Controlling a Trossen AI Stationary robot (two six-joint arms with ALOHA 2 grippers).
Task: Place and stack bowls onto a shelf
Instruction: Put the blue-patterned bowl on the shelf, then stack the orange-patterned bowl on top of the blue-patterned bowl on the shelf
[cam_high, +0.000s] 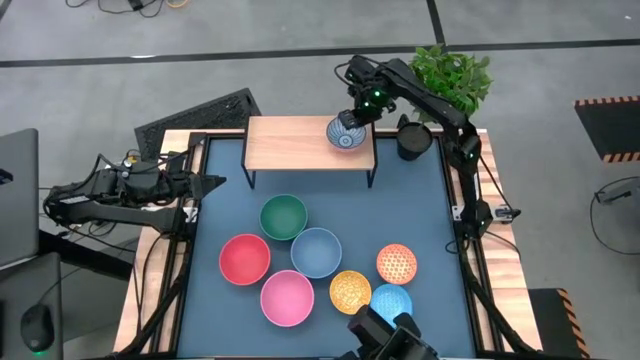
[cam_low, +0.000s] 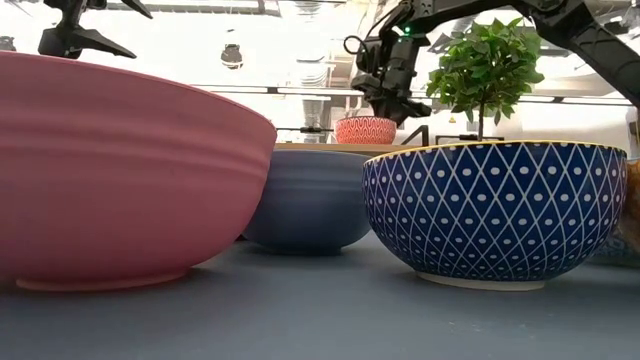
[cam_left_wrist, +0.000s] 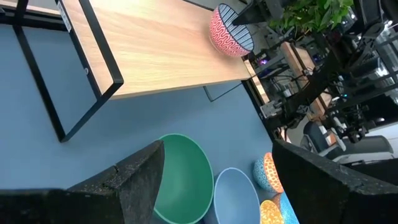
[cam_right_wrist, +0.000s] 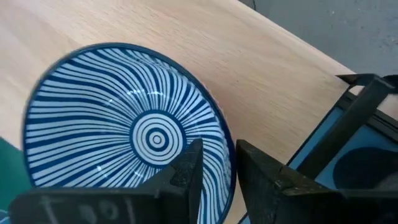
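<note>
A white-blue bowl, striped blue inside and red-patterned outside, stands on its base on the right part of the light-wood shelf. My right gripper is over the bowl's far-right rim, opening to let go of it. On the blue table in front of the shelf sit the green bowl, red bowl, grey-blue bowl, pink bowl, yellow bowl, orange bowl and bright blue bowl. My left gripper waits open at the table's left edge. My right gripper is letting go of the white-blue bowl's rim, one finger inside the bowl and the other outside. The fingers come from above, pointing down. The bowl stands upright with its base on the shelf board.
A plant in a black pot stands just right of the shelf. The shelf's left half is bare wood. Its black legs stand on the table's far part. The seven bowls crowd the table's middle and near right.
</note>
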